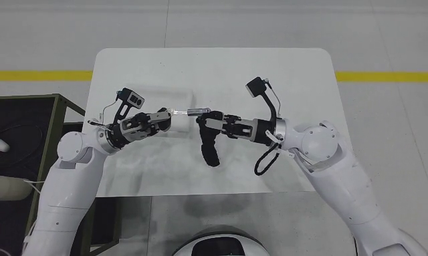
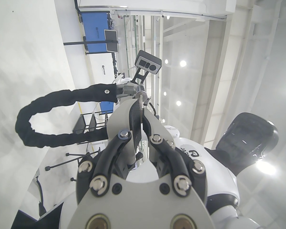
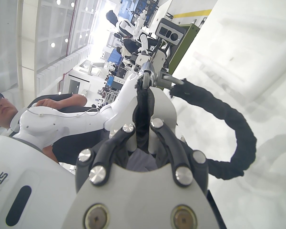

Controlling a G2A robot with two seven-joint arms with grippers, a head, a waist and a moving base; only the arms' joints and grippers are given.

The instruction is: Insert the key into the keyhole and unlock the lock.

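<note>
Left fingers point(image 2: 120, 115) are pressed together on the key point(image 2: 141, 107), pinching its head. Out from there the key runs straight to the keyhole point(image 2: 141, 94) in the end of the lock point(image 2: 128, 89). The tip looks to be right at the hole, can't tell how deep.

From the top, the key's long axis lies 9-to-3 and the lock sits at 3 o'clock from those fingers, so I'd say the push goes toward 3. Right fingers point(image 3: 163, 107) are clamped on the lock's black-sleeved end, with its cable point(image 1: 210, 149) drooping toward 6 over the desk point(image 1: 294, 75). Both are held mid-air, so my guess is any wobble throws the line off.
</note>
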